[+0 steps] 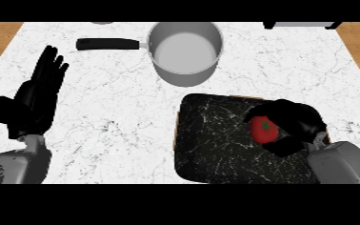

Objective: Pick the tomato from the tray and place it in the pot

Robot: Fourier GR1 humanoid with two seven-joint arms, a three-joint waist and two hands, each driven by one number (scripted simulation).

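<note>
Robot hand on the right [295, 124] curls its fingers round the tomato [264, 129] over the dark tray [211, 143], gripping it so it can be carried off. Up the table [112, 105] the pot [184, 52] stands open-mouthed. Left robot hand [38, 95] rests open, fingers up.

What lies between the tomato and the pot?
In the head view, between the tomato and the pot lie only dark tray surface and bare white counter; nothing stands there.
</note>
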